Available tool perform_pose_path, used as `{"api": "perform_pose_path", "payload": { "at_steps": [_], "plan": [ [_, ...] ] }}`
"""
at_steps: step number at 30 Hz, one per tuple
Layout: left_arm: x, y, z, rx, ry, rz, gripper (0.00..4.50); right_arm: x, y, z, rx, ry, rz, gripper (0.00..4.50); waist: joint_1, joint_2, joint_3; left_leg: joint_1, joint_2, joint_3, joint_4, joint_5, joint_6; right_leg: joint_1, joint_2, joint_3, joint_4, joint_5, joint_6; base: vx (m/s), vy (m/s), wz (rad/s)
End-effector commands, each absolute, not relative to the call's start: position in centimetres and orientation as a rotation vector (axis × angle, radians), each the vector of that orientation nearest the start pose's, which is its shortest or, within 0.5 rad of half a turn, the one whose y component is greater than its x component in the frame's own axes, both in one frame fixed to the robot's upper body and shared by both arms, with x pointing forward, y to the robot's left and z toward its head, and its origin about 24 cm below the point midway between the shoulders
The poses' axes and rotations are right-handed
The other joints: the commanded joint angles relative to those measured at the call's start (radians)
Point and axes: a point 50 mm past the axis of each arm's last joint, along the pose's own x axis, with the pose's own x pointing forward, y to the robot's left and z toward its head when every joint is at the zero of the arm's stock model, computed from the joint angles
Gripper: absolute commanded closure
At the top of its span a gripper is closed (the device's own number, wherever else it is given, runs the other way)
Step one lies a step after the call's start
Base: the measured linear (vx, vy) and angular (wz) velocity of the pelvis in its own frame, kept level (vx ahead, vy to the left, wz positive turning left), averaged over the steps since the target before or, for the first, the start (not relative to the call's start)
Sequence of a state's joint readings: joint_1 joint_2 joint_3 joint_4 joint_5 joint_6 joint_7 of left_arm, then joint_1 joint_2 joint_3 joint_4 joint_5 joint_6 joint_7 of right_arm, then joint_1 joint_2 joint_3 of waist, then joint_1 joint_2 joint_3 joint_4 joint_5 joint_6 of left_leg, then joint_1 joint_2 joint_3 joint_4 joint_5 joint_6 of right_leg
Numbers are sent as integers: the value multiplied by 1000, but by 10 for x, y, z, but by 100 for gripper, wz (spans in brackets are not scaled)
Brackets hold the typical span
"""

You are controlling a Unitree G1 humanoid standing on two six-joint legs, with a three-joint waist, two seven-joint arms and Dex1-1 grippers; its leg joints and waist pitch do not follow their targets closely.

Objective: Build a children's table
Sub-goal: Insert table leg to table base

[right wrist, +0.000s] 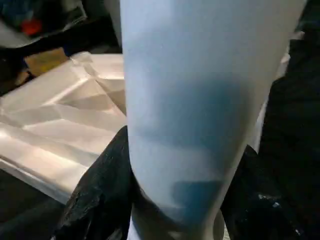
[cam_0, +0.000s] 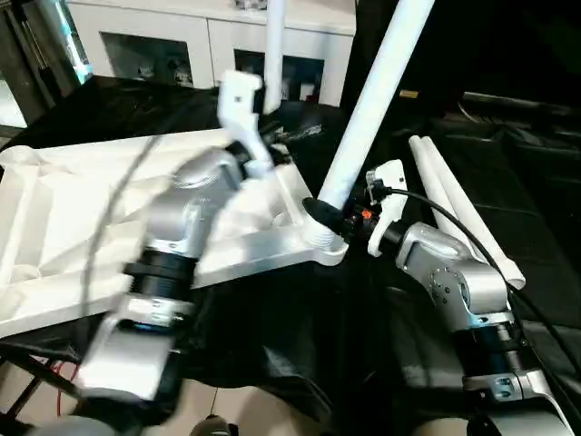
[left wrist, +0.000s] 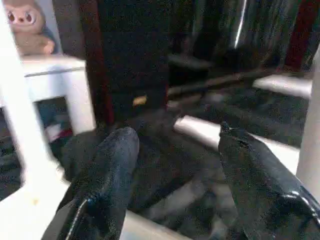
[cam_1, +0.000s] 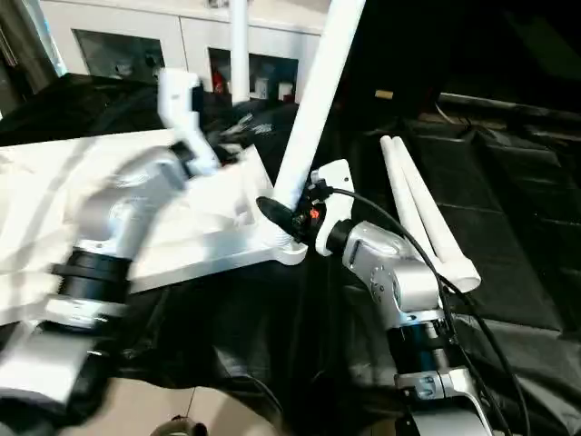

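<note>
The children's table top point(cam_0: 82, 209) lies upside down on black cloth, ribbed side up. One white leg point(cam_0: 377, 100) stands tilted in the near right corner socket point(cam_0: 322, 243). My right gripper point(cam_0: 329, 214) is shut on this leg just above the socket, and its black fingers point(right wrist: 100, 195) wrap the tube. A second leg point(cam_0: 274, 45) stands upright at the far corner. My left gripper point(left wrist: 175, 145) hangs open over the top near that far corner, holding nothing. Two loose legs point(cam_0: 458, 204) lie side by side on the cloth to the right.
A white cabinet point(cam_0: 182, 41) with glass-fronted compartments stands behind the work. A plush toy point(left wrist: 27, 27) sits on it. A black cable point(cam_0: 472, 245) runs over my right forearm. Black cloth point(cam_0: 536, 182) covers the surface to the right.
</note>
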State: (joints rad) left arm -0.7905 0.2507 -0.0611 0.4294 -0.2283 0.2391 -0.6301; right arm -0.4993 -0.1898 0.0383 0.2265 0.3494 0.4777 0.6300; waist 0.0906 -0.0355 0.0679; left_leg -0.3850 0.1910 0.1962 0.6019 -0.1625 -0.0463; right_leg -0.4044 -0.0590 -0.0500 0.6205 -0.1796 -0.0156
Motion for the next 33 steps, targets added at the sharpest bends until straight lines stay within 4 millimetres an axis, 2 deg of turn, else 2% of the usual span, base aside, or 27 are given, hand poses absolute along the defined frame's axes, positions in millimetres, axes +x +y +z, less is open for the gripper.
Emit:
{"api": "perform_pose_path", "payload": {
  "at_steps": [1, 4, 5, 6, 8, 9, 10, 12, 14, 15, 17, 19, 21, 24, 27, 33],
  "plan": [
    [359, 103, 147, 201, 2, -921, 123, 332, -122, 99, 136, 180, 743, 261, -1, 9, -82, 31, 40, -23, -68, -183, -31, 45, -80, 45, -71, -163, -168, 0, 0, 0],
    [350, 100, 135, 220, 58, -1019, 116, 335, -127, 98, 116, 184, 710, 261, 2, 11, -82, 30, 40, -20, -69, -185, -41, 45, -80, 46, -68, -156, -181, 0, 0, 0],
    [340, 98, 121, 265, 127, -1133, 116, 336, -129, 98, 106, 184, 699, 261, 2, 10, -83, 29, 39, -21, -70, -184, -41, 47, -81, 46, -67, -147, -185, 0, 0, 0],
    [339, 98, 119, 275, 139, -1147, 116, 336, -129, 98, 104, 184, 698, 261, -1, 10, -82, 28, 40, -20, -71, -190, -40, 47, -80, 46, -67, -152, -185, 0, 0, 0],
    [333, 100, 97, 388, 233, -1199, 116, 337, -130, 98, 90, 183, 694, 261, -2, 10, -80, 28, 39, -21, -72, -203, -39, 47, -80, 47, -71, -173, -175, 0, 0, 0],
    [336, 101, 92, 393, 263, -1171, 116, 337, -131, 98, 87, 182, 694, 261, -4, 17, -78, 29, 38, -21, -71, -213, -41, 46, -80, 48, -73, -187, -168, 0, 0, 0],
    [339, 103, 87, 389, 290, -1144, 116, 337, -131, 98, 84, 182, 697, 261, -6, 15, -78, 30, 38, -20, -71, -221, -44, 46, -79, 48, -75, -194, -166, 0, 0, 0],
    [343, 107, 79, 384, 327, -1118, 153, 336, -130, 98, 78, 182, 701, 261, -5, 13, -79, 30, 37, -22, -71, -229, -45, 48, -81, 48, -77, -215, -162, 0, 0, 0],
    [342, 108, 77, 381, 342, -1122, 156, 336, -130, 98, 77, 182, 702, 261, -5, 11, -80, 28, 38, -23, -71, -221, -43, 49, -81, 47, -74, -203, -169, 0, 0, 0],
    [341, 109, 74, 377, 360, -1136, 166, 335, -130, 98, 76, 184, 703, 261, -6, 18, -81, 30, 39, -23, -71, -222, -43, 46, -81, 47, -74, -186, -178, 0, 0, 0],
    [337, 112, 69, 380, 399, -1161, 193, 335, -131, 96, 65, 188, 702, 261, -4, 20, -82, 31, 40, -23, -70, -219, -41, 46, -80, 47, -71, -161, -192, 0, 0, 0],
    [336, 114, 66, 387, 416, -1162, 196, 334, -131, 95, 61, 189, 701, 261, -5, 20, -82, 30, 39, -22, -70, -219, -41, 48, -80, 47, -69, -146, -200, 0, 0, 0],
    [336, 116, 65, 393, 427, -1164, 201, 334, -132, 95, 60, 190, 701, 261, -6, 19, -80, 31, 39, -22, -70, -228, -39, 47, -80, 47, -71, -158, -202, 0, 0, 0],
    [336, 119, 63, 398, 440, -1163, 238, 334, -132, 94, 59, 191, 701, 261, -5, 20, -78, 32, 40, -23, -72, -246, -43, 46, -81, 48, -75, -198, -194, 0, 0, 0],
    [335, 125, 62, 421, 458, -1168, 246, 334, -131, 94, 56, 193, 705, 261, -5, 15, -79, 31, 40, -23, -72, -240, -42, 47, -82, 47, -74, -194, -193, 0, 0, 0],
    [333, 131, 59, 417, 476, -1158, 308, 334, -130, 93, 53, 194, 713, 261, -5, 18, -79, 31, 41, -22, -72, -235, -41, 45, -82, 47, -72, -182, -199, 0, 0, 0]
  ]
}}
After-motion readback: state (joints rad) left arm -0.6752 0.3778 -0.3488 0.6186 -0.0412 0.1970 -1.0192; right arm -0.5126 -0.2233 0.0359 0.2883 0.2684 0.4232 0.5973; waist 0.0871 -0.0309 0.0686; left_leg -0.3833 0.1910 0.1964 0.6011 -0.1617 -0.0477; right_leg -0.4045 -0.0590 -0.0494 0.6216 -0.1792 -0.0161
